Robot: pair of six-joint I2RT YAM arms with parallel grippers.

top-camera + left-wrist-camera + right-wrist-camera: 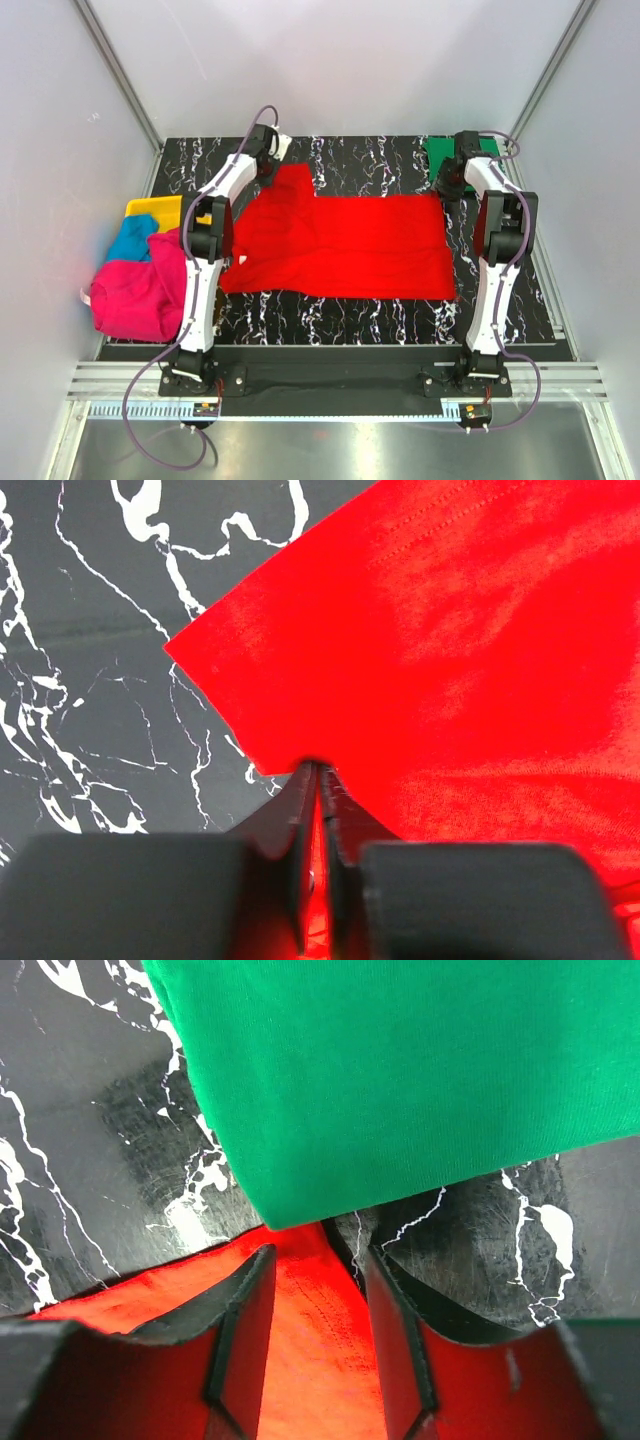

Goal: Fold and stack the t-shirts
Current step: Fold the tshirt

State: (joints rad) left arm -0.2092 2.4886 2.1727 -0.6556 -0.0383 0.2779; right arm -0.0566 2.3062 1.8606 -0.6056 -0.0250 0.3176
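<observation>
The left gripper (317, 772) is clenched on a sleeve edge of the red shirt (480, 660). The right gripper (315, 1295) is released, astride its far corner. The shirt lies flat on the surface (90, 1140), not yet folded. Just beyond it the green shirt (400, 1070) sits folded (apparently done). The pink shirt (135, 295) and blue shirt (132, 240) lie heaped at the left.

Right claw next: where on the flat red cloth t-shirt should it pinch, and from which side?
I'd pinch the far right hem corner of the red t-shirt, coming from above at its outer edge. The cloth lies flat, that corner lies by the folded green t-shirt, and the open right claw straddles it.
</observation>
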